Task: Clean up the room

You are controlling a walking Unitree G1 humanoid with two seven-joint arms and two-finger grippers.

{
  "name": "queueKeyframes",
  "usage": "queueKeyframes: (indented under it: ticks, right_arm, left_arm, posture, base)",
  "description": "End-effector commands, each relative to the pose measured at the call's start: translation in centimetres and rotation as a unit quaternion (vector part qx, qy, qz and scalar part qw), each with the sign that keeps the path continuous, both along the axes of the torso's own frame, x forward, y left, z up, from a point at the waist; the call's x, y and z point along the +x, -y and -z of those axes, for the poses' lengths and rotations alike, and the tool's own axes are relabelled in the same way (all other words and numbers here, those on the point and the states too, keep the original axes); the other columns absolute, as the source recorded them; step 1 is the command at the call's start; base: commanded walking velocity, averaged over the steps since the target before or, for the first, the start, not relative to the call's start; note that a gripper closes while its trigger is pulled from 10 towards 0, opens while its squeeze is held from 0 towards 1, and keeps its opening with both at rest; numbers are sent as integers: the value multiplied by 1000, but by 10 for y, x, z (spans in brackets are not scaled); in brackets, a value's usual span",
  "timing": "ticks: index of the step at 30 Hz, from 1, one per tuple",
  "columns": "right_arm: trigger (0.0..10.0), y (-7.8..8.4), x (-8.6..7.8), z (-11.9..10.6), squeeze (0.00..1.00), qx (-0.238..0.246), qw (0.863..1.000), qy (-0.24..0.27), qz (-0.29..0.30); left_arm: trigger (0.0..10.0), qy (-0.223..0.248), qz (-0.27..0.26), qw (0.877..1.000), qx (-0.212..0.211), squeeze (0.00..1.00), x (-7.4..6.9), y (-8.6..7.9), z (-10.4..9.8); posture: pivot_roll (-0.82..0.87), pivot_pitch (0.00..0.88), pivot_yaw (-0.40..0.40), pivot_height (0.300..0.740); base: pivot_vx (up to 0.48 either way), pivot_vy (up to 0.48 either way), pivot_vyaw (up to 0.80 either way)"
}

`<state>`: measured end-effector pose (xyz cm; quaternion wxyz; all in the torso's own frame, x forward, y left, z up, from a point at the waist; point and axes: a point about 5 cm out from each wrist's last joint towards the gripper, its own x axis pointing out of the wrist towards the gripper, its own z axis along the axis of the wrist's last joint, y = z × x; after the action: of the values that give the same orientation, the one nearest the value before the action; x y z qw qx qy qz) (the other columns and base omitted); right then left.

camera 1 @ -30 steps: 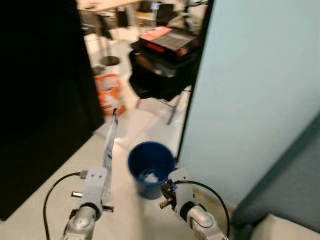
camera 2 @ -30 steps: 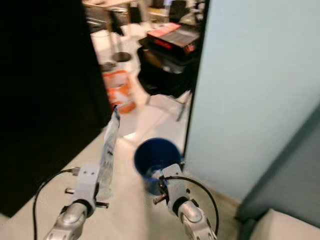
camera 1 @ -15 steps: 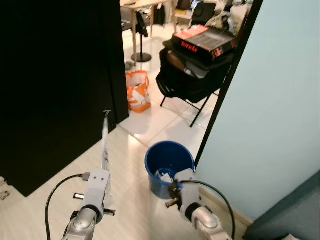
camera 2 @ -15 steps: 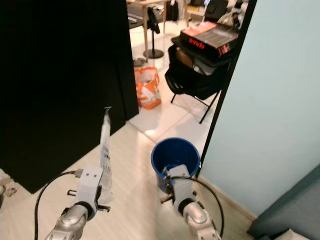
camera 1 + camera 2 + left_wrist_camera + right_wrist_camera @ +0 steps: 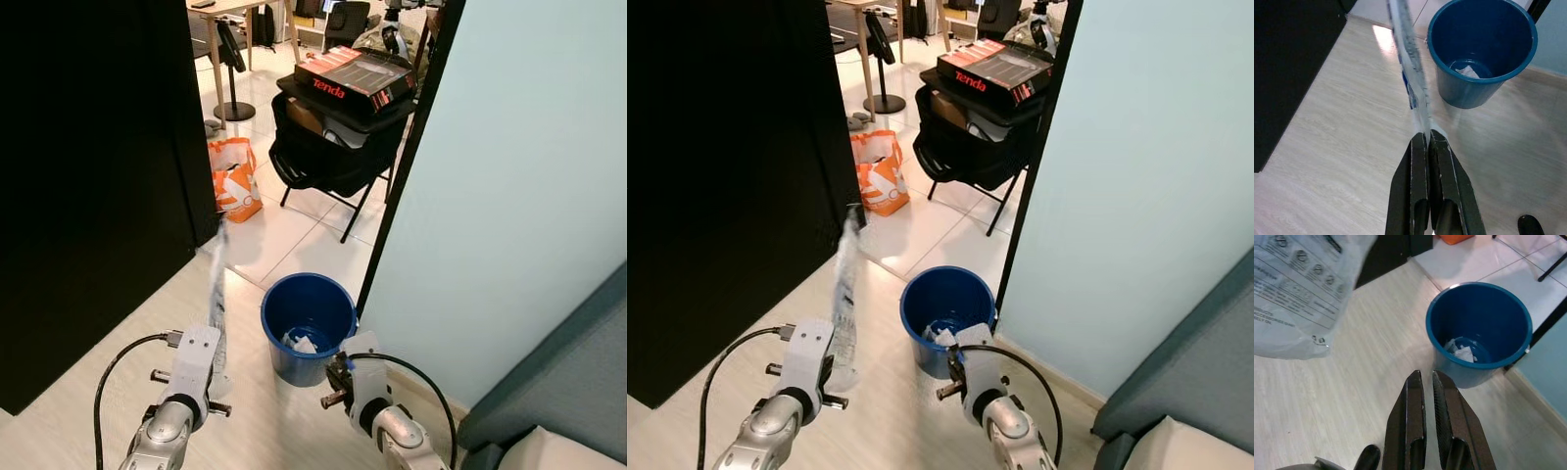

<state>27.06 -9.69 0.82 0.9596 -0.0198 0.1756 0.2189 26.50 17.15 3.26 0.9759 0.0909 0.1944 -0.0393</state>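
Observation:
A long clear plastic bag [image 5: 217, 294] with printed text stands upright over the pale wood floor. My left gripper [image 5: 1425, 140] is shut on the bag's lower end [image 5: 1406, 63]. Just right of it stands a round blue bin [image 5: 294, 364] with crumpled white paper [image 5: 298, 344] at its bottom. My right gripper [image 5: 1424, 377] hovers low in front of the bin [image 5: 1469, 374], fingers slightly apart with nothing between them. The bag [image 5: 1298, 293] hangs off to that gripper's left.
A black wall [image 5: 88, 196] rises on the left and a pale blue wall [image 5: 509, 196] on the right. Behind the bin, on white tiles, stand an orange bag [image 5: 235, 179] and a black folding chair carrying a red and black box [image 5: 353, 76]. A grey sofa [image 5: 568, 392] is at the lower right.
The whole picture has shifted and sharpened as the camera moved. My left gripper still holds the bag upright beside the bin, and the right gripper is slightly open.

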Motion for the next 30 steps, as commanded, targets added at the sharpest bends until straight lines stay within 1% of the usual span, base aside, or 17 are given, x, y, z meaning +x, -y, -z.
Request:
queueKeyframes:
  ticks: [1,13,16,30]
  right_arm:
    - [10000,0,-4,5,0,-1,1000,-12,-1]
    - [10000,0,-6,6,0,-4,1000,-13,2]
    - [10000,1,-6,6,0,-3,1000,-12,2]
    - [10000,0,-6,6,0,-2,1000,-11,1]
  left_arm:
    - [10000,3,11,1000,3,0,-3,0,0]
    - [10000,-1,21,1000,-6,0,-4,2,0]
    - [10000,-6,20,1000,-15,0,-5,1,1]
    - [10000,-2,29,999,-19,0,-6,2,-1]
  posture:
    - [-1,106,-46,740]
    - [-2,98,-40,740]
    - [-3,91,-38,740]
    - [4,91,-41,740]
  base:
    - [0,0,0]
    - [0,0,0]
    - [257,0,0]
    - [327,0,0]
